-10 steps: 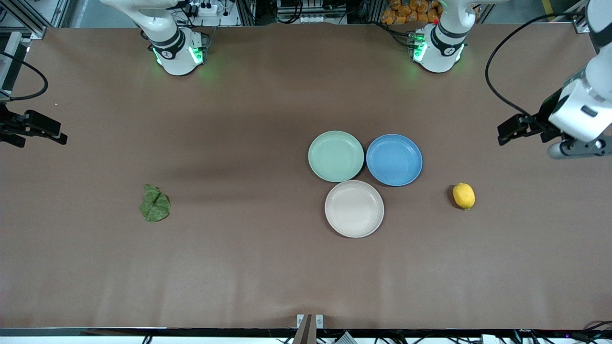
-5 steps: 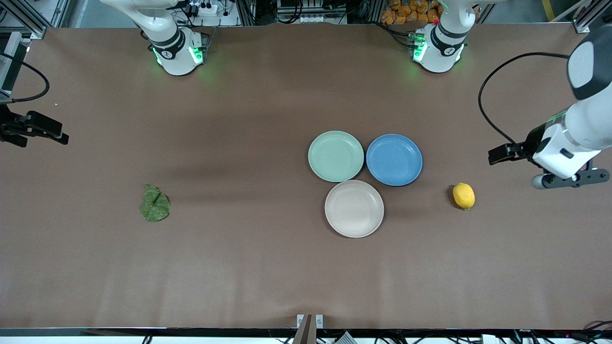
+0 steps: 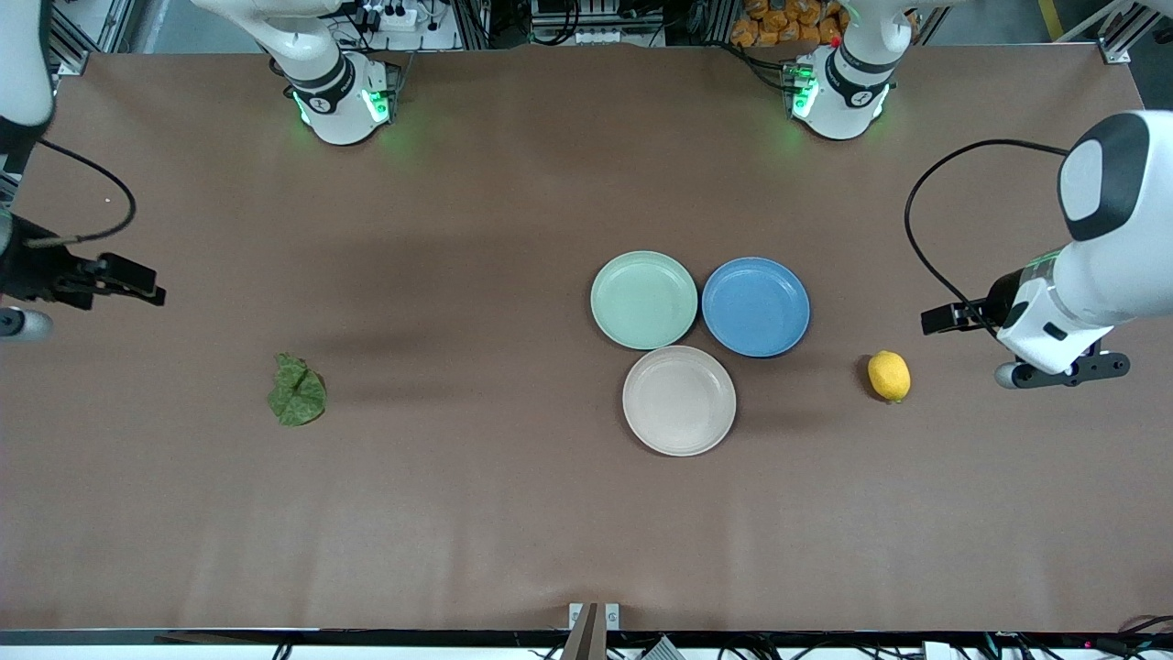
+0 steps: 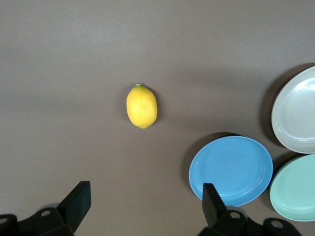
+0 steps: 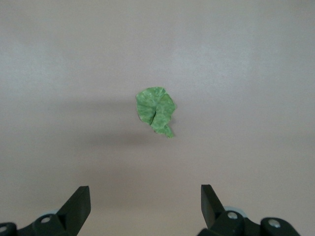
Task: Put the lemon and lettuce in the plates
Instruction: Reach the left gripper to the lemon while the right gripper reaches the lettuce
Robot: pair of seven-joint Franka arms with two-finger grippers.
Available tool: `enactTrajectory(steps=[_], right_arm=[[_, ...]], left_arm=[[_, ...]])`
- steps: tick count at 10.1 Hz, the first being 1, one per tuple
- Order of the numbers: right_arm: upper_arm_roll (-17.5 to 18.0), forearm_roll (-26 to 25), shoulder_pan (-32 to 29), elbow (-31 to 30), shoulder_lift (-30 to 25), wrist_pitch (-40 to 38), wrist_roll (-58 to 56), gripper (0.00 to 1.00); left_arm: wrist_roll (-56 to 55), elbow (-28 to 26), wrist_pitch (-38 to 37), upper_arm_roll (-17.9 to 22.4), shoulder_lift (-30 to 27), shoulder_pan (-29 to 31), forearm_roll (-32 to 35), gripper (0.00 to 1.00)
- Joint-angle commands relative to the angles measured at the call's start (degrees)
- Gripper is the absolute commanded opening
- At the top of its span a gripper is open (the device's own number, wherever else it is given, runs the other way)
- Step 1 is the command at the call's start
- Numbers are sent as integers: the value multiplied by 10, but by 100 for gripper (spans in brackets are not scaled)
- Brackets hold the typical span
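Note:
The yellow lemon (image 3: 889, 375) (image 4: 141, 105) lies on the brown table toward the left arm's end. My left gripper (image 3: 1061, 370) (image 4: 144, 191) hovers over bare table beside it, open and holding nothing. The dark-green lettuce (image 3: 296, 391) (image 5: 156, 111) lies toward the right arm's end. My right gripper (image 3: 16, 321) (image 5: 143, 191) hangs over the table's edge at that end, open and holding nothing. The mint plate (image 3: 643, 300) (image 4: 295, 191) and the beige plate (image 3: 678, 401) (image 4: 295, 110) sit mid-table, touching, with nothing on them.
A blue plate (image 3: 755, 306) (image 4: 231, 169) with nothing on it sits against the other two, on the lemon's side. The two arm bases (image 3: 344, 101) (image 3: 838, 96) stand at the table's edge farthest from the front camera.
The left arm has swung in over the table and come closer to the lemon. The right arm has shifted a little toward the lettuce. Nothing on the table has moved.

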Motion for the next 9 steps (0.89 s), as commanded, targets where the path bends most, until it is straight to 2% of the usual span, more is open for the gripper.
enactTrajectory(steps=[1,4,7,9], right_arm=[[4,3,-4,-34,-3,32,-2,99],[4,3,-4,-34,13,35,-2,98],[4,2,-4,-76,15,86,-2,98],[4,2,-4,-99,16,114,-2,98]], left_arm=[[-8,-2,18,-1,22,11,-10,100],[-32,-6,45,-1,52,11,-6,100],[-32,-67,144,-1,57,21,-5,100],[-35,-76,161,-1,74,21,-6,100]])
